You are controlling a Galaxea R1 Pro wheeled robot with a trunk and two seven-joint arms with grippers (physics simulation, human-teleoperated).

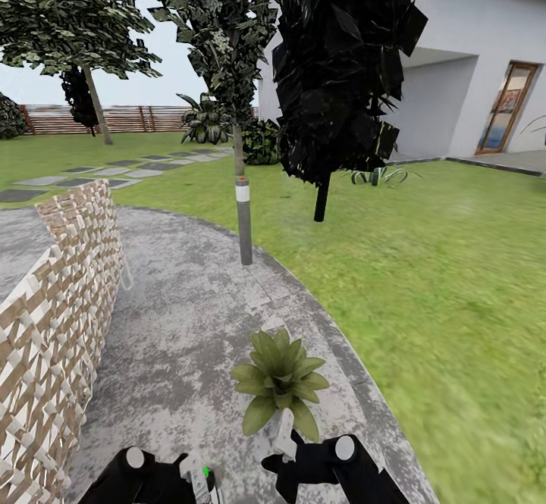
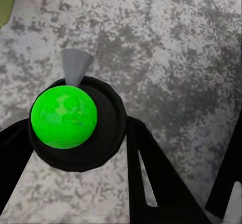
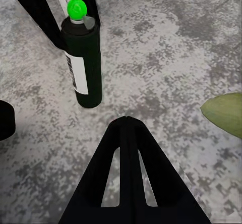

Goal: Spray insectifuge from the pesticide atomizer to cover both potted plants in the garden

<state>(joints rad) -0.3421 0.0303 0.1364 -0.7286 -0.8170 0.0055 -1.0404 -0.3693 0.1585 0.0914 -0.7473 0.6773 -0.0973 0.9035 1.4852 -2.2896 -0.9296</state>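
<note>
The patio [image 1: 189, 322] is rough mottled grey stone, the seat [image 1: 53, 322] woven wicker, the fence [image 1: 129, 117] slatted brown wood, the pesticide atomizer [image 3: 83, 62] matt black with a glossy green cap and white label, the potted plant [image 1: 279, 379] smooth-leaved

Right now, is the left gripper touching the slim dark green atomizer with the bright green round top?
Touching. In the left wrist view the left gripper has its black fingers against both sides of the atomizer, with no grey patio showing between.
</note>
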